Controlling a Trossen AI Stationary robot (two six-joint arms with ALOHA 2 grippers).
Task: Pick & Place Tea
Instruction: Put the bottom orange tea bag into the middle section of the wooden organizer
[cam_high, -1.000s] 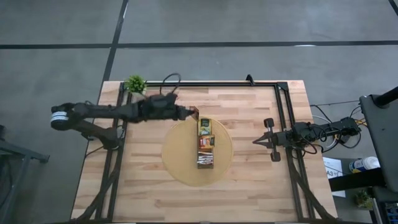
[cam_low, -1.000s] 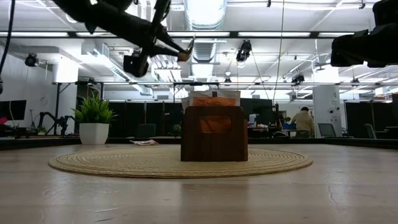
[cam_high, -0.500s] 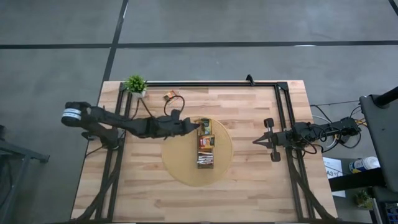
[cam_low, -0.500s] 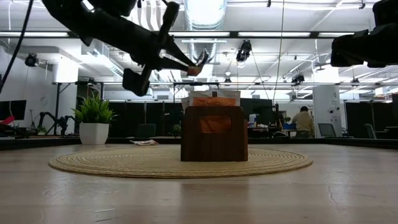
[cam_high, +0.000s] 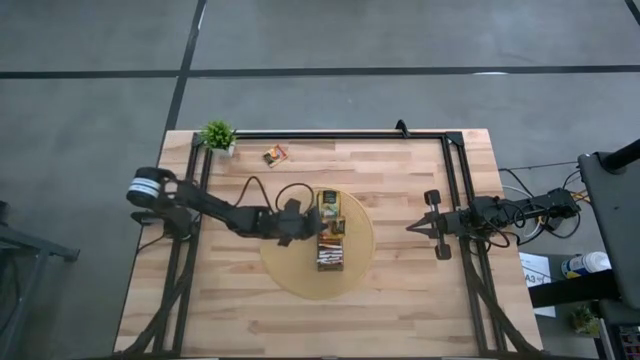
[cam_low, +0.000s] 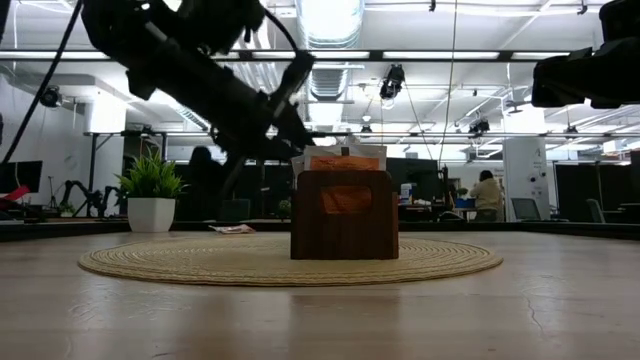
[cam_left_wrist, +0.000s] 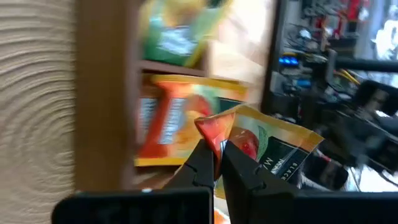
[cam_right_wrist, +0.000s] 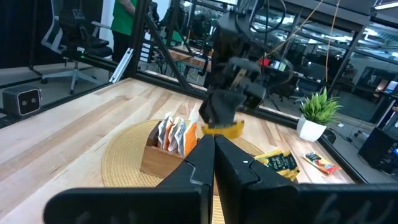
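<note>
Left gripper (cam_left_wrist: 214, 158) shut on corner of tea sachet (cam_left_wrist: 261, 149), held just above long brown box (cam_high: 330, 232) in middle of woven round mat (cam_high: 285, 265). Sachet flat, glossy foil, red-and-green print; box slot judged directly below. More sachets upright in box. One loose sachet (cam_high: 275, 154) at table's 11 o'clock. Right gripper (cam_high: 412, 228) shut, empty, parked at 3 o'clock.

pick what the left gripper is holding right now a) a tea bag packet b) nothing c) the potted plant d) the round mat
a: in the left wrist view the left gripper is shut on the corner of a tea bag packet beside the wooden box.
</note>
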